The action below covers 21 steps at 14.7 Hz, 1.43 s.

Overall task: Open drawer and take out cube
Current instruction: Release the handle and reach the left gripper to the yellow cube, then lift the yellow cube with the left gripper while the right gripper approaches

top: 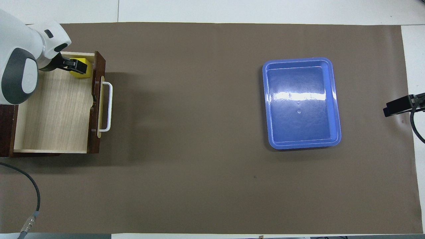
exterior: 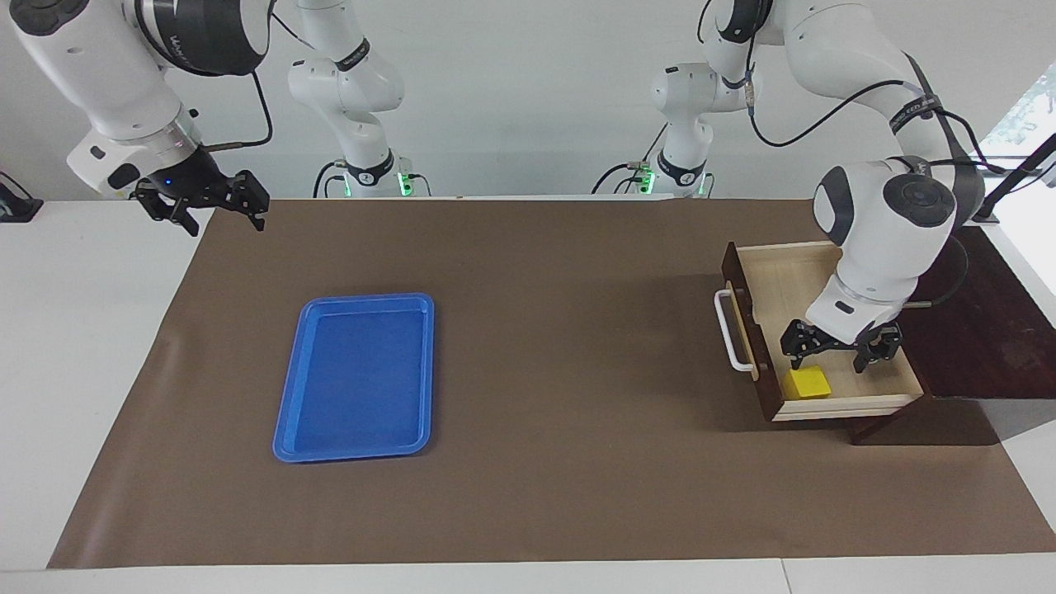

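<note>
The drawer (exterior: 784,285) of the dark brown box (exterior: 973,313) stands pulled out, its white bar handle (exterior: 733,334) facing the middle of the table. The small yellow cube (exterior: 808,383) lies in the drawer's corner farthest from the robots, just inside the drawer front. My left gripper (exterior: 833,360) hangs open low over the drawer, above and beside the cube, with nothing between its fingers. In the overhead view the left gripper (top: 74,65) partly covers the cube (top: 81,75) in the drawer (top: 56,113). My right gripper (exterior: 206,206) waits open in the air at the right arm's end of the table.
A flat blue tray (exterior: 359,375) lies on the brown mat toward the right arm's end, also in the overhead view as the blue tray (top: 300,106). The mat (exterior: 561,346) between tray and drawer is bare. A black cable (top: 33,196) trails near the box.
</note>
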### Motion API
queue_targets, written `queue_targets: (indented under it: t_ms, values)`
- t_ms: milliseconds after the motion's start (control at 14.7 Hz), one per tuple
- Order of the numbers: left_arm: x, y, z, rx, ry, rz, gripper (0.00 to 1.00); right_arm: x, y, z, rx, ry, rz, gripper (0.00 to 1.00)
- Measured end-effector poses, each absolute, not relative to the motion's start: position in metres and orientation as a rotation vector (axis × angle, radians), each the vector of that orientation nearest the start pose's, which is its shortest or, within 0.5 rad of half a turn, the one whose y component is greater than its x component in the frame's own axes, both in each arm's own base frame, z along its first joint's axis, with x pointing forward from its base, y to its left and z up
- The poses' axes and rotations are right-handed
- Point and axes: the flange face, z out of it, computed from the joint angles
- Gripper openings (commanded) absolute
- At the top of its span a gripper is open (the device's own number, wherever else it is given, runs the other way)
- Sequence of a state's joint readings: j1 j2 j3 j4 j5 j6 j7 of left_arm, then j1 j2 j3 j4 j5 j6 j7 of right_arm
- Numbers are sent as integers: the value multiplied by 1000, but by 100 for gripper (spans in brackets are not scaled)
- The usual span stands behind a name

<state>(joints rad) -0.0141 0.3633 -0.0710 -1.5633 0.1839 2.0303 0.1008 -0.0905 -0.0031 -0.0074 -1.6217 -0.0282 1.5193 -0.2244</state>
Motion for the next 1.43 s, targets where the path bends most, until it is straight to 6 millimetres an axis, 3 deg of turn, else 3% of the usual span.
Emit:
queue_targets:
  t_ms: [340, 476, 749, 885, 953, 1021, 1089, 1157, 1429]
  values:
    - [676, -50, 441, -3027, 200, -159, 100, 534, -52, 581, -3099, -287, 208, 100]
    - [676, -55, 439, -3038, 177, -156, 89, 527, -47, 571, -3062, -355, 207, 100]
    - [675, -54, 431, -3039, 167, -133, 78, 518, -44, 557, -3016, -547, 167, 100]
    - [674, -53, 429, -3039, 167, -128, 68, 514, -41, 548, -2973, -655, 131, 100]
    - [674, -53, 429, -3039, 165, -129, 57, 511, -39, 544, -2949, -702, 116, 100]
    - [674, -53, 429, -3039, 164, -130, 41, 508, -36, 540, -2922, -753, 101, 100]
    - [674, -52, 429, -3039, 162, -131, 17, 506, -32, 537, -2889, -820, 75, 100]
    - [674, -51, 429, -3039, 159, -132, 0, 504, -27, 533, -2855, -881, 48, 100]
    - [675, -47, 431, -3037, 146, -122, 0, 493, 16, 523, -2650, -1168, -28, 100]
